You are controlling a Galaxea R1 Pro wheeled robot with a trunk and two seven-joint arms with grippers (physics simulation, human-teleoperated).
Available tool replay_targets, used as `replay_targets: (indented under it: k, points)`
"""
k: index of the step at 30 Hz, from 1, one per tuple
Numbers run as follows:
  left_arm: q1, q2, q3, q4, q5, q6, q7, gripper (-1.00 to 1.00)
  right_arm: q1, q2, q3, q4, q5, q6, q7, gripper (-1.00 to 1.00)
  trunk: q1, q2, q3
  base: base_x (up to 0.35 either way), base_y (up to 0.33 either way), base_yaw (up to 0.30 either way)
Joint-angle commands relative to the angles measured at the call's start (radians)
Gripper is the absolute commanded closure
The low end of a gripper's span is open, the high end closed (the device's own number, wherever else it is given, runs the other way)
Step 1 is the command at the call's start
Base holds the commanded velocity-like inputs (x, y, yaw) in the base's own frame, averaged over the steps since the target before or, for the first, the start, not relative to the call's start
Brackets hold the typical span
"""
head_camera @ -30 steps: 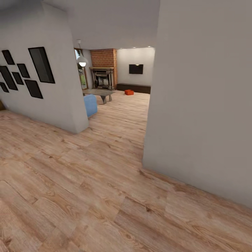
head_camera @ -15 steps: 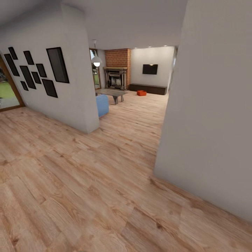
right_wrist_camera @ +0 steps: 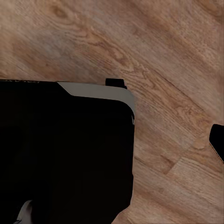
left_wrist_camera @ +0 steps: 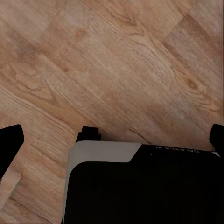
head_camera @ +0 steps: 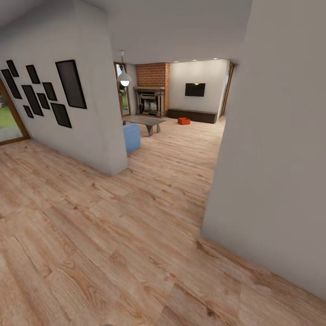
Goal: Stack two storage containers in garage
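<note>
The chief risk from here is judged to be a scrape against the grey wall corner (head_camera: 213, 190) at the right of the passage, or against the wall bearing the black picture frames (head_camera: 43, 90) on the left, should the base be steered wide on the way in. A second risk is that one orange-red storage container (head_camera: 184, 121) is picked out at the far end of the living room while the other cannot be made out from this distance.

That container is set on the light wood plank floor (head_camera: 113, 235), near the low dark TV bench (head_camera: 192, 116) under the wall TV (head_camera: 194, 89), well apart from the robot. To its left lie a grey table (head_camera: 145, 121), a blue sofa (head_camera: 131, 137) and a brick chimney with fireplace (head_camera: 152, 93).

In both wrist views dark robot bodywork is seen above planks; the left fingers (left_wrist_camera: 10, 142) and right fingers (right_wrist_camera: 216, 137) are shown only as dark edges, so it cannot be told whether they are apart or together.
</note>
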Motion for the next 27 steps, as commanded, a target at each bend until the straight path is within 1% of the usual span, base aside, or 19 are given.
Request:
replay_targets:
  k: [1, 27]
  points:
    - [0.0, 0.0, 0.0, 0.0, 0.009, 0.003, -0.004, -1.0, -0.001, 0.001, 0.008, 0.003, -0.008, -0.004, -0.001, -1.0, 0.001, -0.001, -0.002, 0.321, 0.0, 0.0]
    - [0.0, 0.0, 0.0, 0.0, 0.009, 0.002, -0.004, -1.0, -0.001, 0.001, 0.008, 0.003, -0.007, -0.004, -0.001, -1.0, 0.001, -0.001, -0.002, 0.321, 0.0, 0.0]
